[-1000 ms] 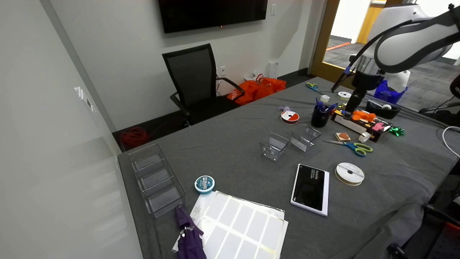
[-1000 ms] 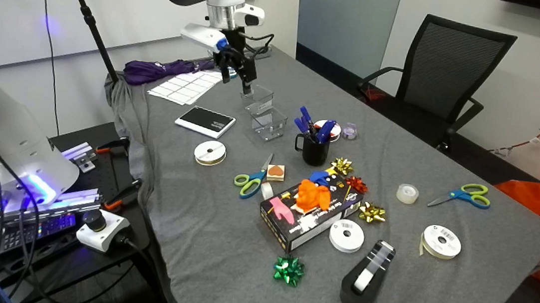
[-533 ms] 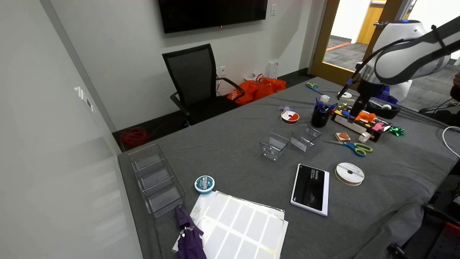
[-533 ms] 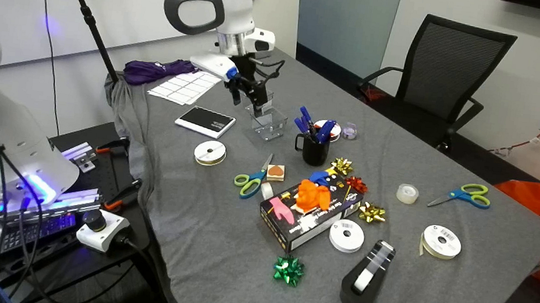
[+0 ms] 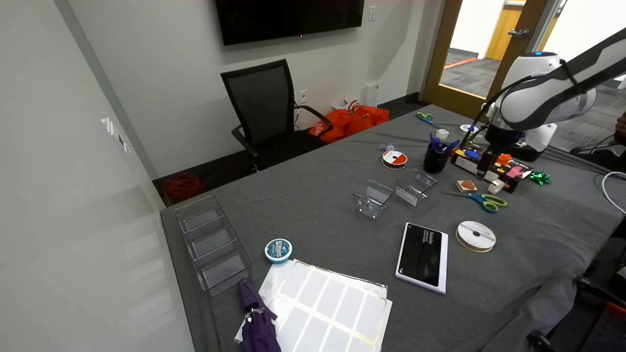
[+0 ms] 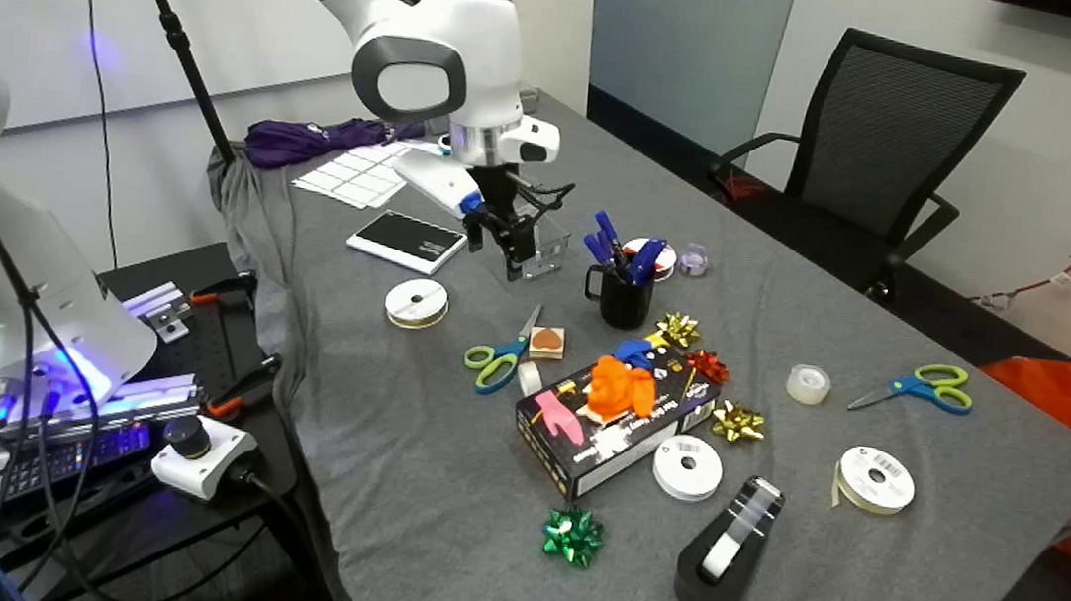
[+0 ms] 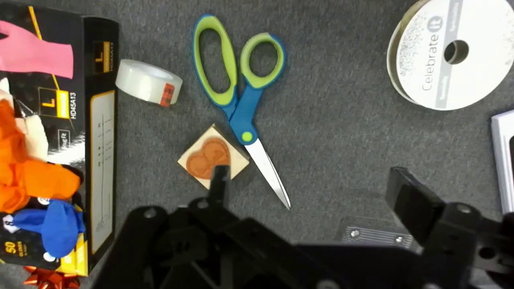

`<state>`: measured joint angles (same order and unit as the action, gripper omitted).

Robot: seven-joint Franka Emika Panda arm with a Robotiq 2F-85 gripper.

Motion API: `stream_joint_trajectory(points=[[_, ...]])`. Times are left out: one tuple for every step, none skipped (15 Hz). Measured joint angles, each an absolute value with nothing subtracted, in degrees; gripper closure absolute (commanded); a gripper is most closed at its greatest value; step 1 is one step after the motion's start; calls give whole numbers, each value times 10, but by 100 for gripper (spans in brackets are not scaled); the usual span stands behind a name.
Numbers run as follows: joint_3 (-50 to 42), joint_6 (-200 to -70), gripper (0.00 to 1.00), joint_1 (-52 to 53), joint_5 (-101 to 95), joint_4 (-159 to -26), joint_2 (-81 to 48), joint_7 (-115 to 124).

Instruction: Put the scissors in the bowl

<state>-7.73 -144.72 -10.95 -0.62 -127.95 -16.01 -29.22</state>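
Observation:
Scissors with blue and green handles lie flat on the grey table, in the wrist view (image 7: 245,110) and in both exterior views (image 5: 477,197) (image 6: 513,343). A second, similar pair (image 6: 925,386) lies far off. My gripper (image 7: 309,172) is open and empty above the table; it also shows in an exterior view (image 6: 494,261). In the wrist view the blade tip lies between the two fingers and one finger overlaps a heart stamp (image 7: 207,156). No plain bowl shows; the round red-rimmed, whitish-topped thing (image 5: 394,157) behind the mug is the closest match and looks like a ribbon spool.
A glove box (image 7: 100,160) and a tape roll (image 7: 146,82) lie beside the scissors. A white ribbon spool (image 7: 425,64) is on their other side. Clear plastic holders (image 5: 373,195), a black mug with blue pens (image 5: 435,160) and a black-topped white box (image 5: 423,254) stand nearby.
The arm has come down, and my gripper has lowered toward the table near the scissors and the clear holders. The objects on the table have not moved.

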Motion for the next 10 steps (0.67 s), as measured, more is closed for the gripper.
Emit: stream_joint_trajectory(points=[[-77,-1447,0,-112,-6,-1276,-169,-293],[-76,-1448,0,-115,-6,-1272,-179,-294],[-76,-1450,0,-118,-6,-1268,-189,-295],[-76,-1451,0,-121,-7,-1264,-199,-296],[-76,-1454,0,-124,-8,-1261,-209,-298],[-76,-1459,0,-128,-9,-1259,-217,-302],[-76,-1463,0,-132,-10,-1258,-225,-307],[-75,-1466,0,-137,-13,-1257,-231,-312],[-75,-1470,0,-143,-16,-1257,-235,-319],[-75,-1475,0,-149,-19,-1257,-239,-328]])
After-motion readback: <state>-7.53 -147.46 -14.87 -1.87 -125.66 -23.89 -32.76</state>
